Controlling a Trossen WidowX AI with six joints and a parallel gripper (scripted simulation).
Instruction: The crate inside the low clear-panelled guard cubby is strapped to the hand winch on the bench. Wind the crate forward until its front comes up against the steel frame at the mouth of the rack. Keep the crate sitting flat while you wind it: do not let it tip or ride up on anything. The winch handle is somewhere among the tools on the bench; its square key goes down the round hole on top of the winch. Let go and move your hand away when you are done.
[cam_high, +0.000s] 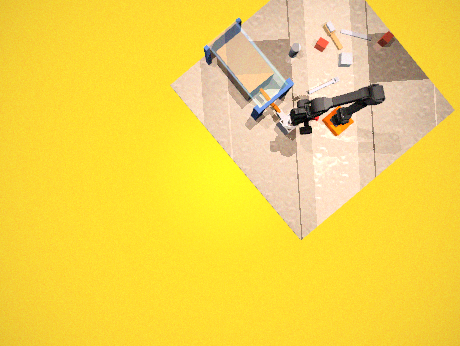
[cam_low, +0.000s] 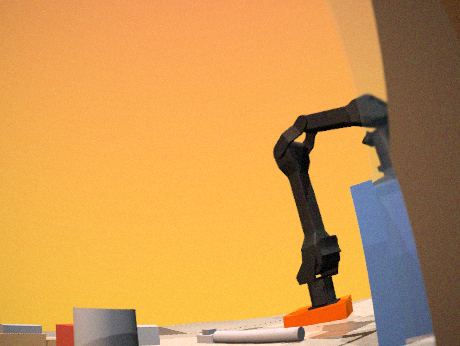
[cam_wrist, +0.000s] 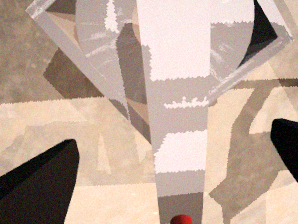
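Note:
The tan crate (cam_high: 245, 60) lies inside the clear-panelled cubby, with a short gap between its front and the blue-ended mouth. An orange strap (cam_high: 274, 105) runs from the mouth to the grey winch (cam_high: 284, 124) (cam_wrist: 95, 55). The winch handle's pale flat arm (cam_wrist: 181, 150) lies across the winch top, with its red knob (cam_wrist: 181, 219) (cam_high: 316, 118) at the outer end. The key and its hole are hidden. My gripper (cam_wrist: 175, 132) is open, its fingers on either side of the arm and above it, touching nothing visible. In the exterior view it is hidden behind a blue post.
Blue posts (cam_high: 256, 112) (cam_low: 395, 260) stand at the cubby mouth. A pale rod (cam_high: 323, 85) (cam_low: 257, 334), grey cylinder (cam_high: 295, 50) (cam_low: 104, 327), red block (cam_high: 321, 44), white block (cam_high: 345, 60) and wooden-handled hammer (cam_high: 334, 39) lie on the bench beyond my arm.

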